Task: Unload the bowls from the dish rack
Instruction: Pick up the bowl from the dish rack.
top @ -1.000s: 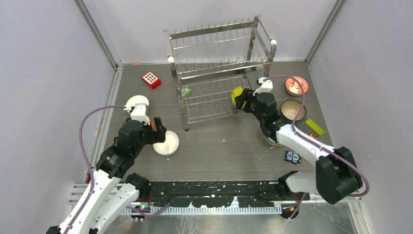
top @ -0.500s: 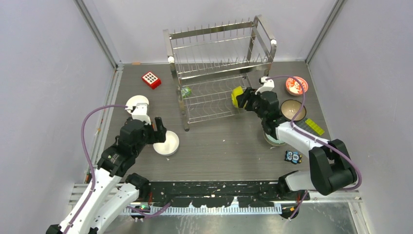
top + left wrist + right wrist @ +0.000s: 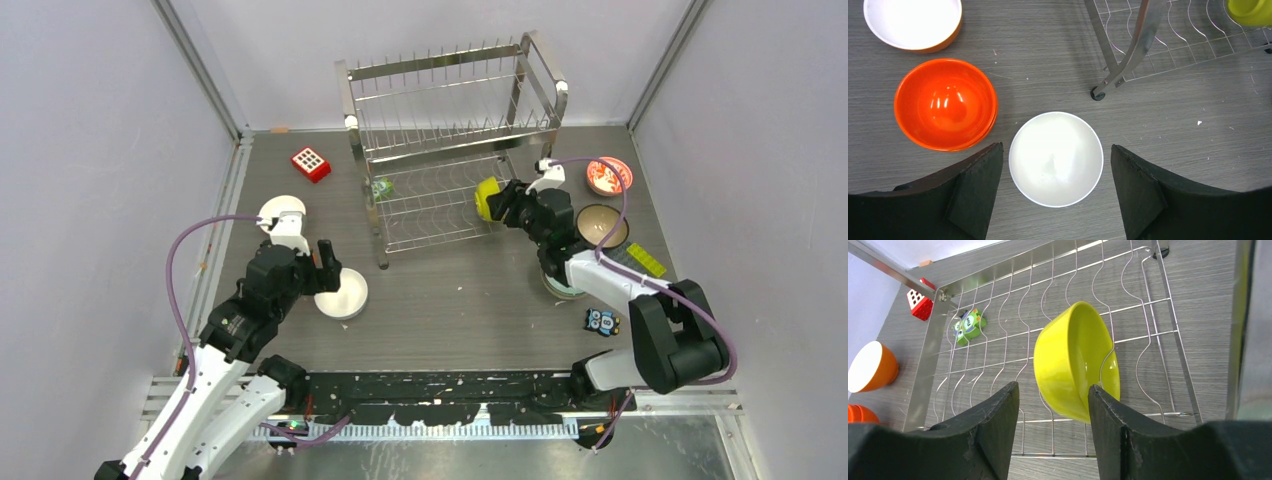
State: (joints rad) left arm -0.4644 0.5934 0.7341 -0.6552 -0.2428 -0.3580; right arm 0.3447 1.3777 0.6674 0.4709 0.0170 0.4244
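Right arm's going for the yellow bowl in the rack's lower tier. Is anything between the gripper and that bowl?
Nothing visible lies between the right gripper and the yellow bowl; its fingers flank it. One wavy wire of the dish rack crosses the bowl's open face, so it may catch on lifting.

No writing, number or brand mark can be read in any view. The red block (image 3: 311, 163) shows only a grid of white dots, and the pattern inside the red bowl (image 3: 609, 176) is too small to make out.
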